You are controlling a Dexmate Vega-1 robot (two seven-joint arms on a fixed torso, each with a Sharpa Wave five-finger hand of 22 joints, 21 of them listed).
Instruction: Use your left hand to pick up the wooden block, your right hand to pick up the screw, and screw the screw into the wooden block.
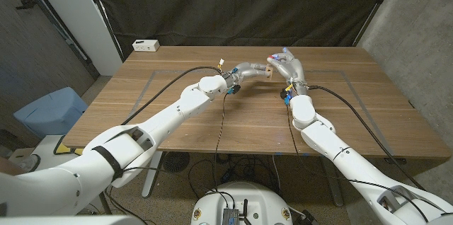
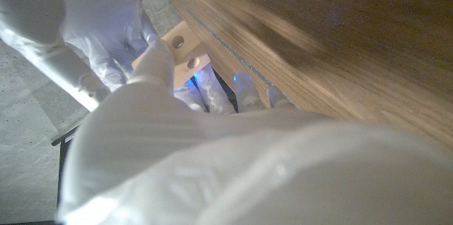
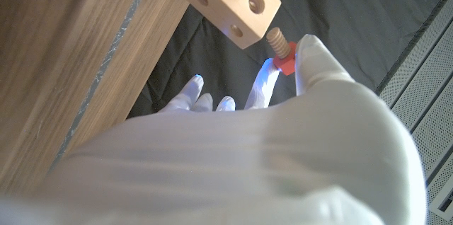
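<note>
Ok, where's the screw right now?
In the right wrist view the screw is pinched in the right hand, its tip at the wooden block.

One wooden block [image 3: 228,6], pale, with four round holes showing on the faces seen from the right wrist and two on the face seen from the left wrist; one screw [image 3: 281,50], a tan threaded shaft on a red head; two robot hands, the left hand [image 1: 249,68] and the right hand [image 1: 285,63], each on its own white arm, so two arms; one wooden table [image 1: 177,122]; one small white box [image 1: 145,44] at its far left corner; one blue bin [image 1: 48,110] on the floor beside it.
</note>
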